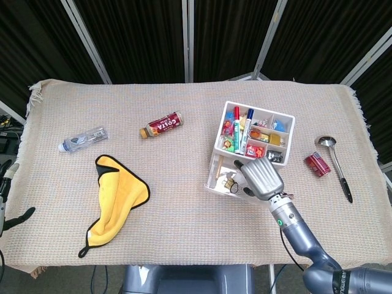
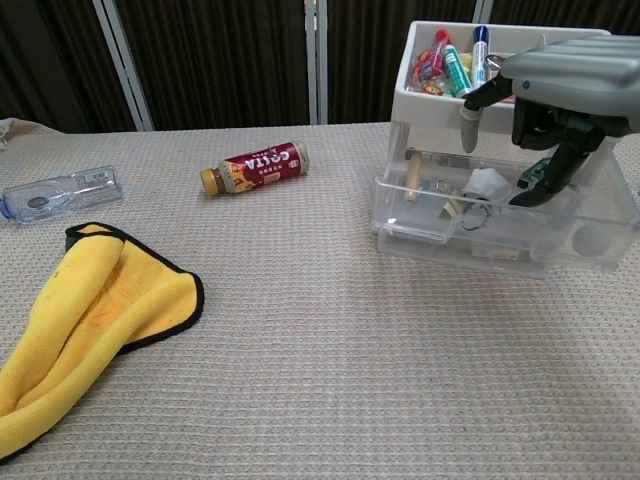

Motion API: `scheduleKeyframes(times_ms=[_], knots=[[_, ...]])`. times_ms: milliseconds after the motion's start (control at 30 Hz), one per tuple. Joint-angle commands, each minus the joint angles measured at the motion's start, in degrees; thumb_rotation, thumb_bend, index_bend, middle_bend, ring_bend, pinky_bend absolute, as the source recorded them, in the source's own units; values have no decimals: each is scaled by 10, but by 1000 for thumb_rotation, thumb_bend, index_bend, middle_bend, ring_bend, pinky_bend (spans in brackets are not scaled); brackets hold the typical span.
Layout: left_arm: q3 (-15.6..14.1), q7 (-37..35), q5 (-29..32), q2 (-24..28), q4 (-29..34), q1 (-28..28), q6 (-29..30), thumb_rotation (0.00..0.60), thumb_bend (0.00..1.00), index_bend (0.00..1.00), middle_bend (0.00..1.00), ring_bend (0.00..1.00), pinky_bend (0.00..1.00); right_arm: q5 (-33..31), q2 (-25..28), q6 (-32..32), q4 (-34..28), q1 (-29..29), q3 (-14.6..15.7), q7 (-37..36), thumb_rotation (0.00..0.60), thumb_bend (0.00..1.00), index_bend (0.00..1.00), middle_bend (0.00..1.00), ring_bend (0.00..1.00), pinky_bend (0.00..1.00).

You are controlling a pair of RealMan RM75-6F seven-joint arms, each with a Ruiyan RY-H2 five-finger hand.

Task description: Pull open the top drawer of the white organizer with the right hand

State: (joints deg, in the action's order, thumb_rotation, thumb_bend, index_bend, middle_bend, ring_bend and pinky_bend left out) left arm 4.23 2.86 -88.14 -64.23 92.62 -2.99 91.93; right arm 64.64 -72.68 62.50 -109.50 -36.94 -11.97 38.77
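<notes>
Head view: white organizer positioned right of centre on the counter, tray of pens and small items on top, clear top drawer projecting toward the near edge and therefore judged already partly drawn out. Right robot hand placed over the drawer's near right part, back plate uppermost, presumably to hook the drawer front from above; finger contact hidden beneath the plate. Left robot hand only partly visible at the far left frame edge, off the counter, state not determinable. Yellow cloth, brown bottle and clear bottle lying well apart to the left; red can and ladle lying to the right, all outside the pull path. Chest view: right robot hand level with the drawer opening, fingers curled downward into the open top drawer, thumb held in front of the white organizer tray edge; nothing gripped, so judged partly open rather than grasping. Actual contact between fingers and drawer wall not determinable. Drawer contents visible through the clear wall.
</notes>
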Motion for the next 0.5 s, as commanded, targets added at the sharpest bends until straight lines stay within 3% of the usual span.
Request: scheduleKeyframes(times_ms=[33, 500], knots=[[0, 0, 0, 0, 0, 0, 0, 600, 82, 0, 0, 0, 0, -1, -4, -1, 5, -3, 4, -1, 600, 19, 433, 1000, 1000, 683], [-1, -8, -2, 2, 0, 0, -1, 600, 82, 0, 0, 0, 0, -7, -32, 7, 31, -19, 13, -4, 600, 161, 463, 1000, 1000, 683]])
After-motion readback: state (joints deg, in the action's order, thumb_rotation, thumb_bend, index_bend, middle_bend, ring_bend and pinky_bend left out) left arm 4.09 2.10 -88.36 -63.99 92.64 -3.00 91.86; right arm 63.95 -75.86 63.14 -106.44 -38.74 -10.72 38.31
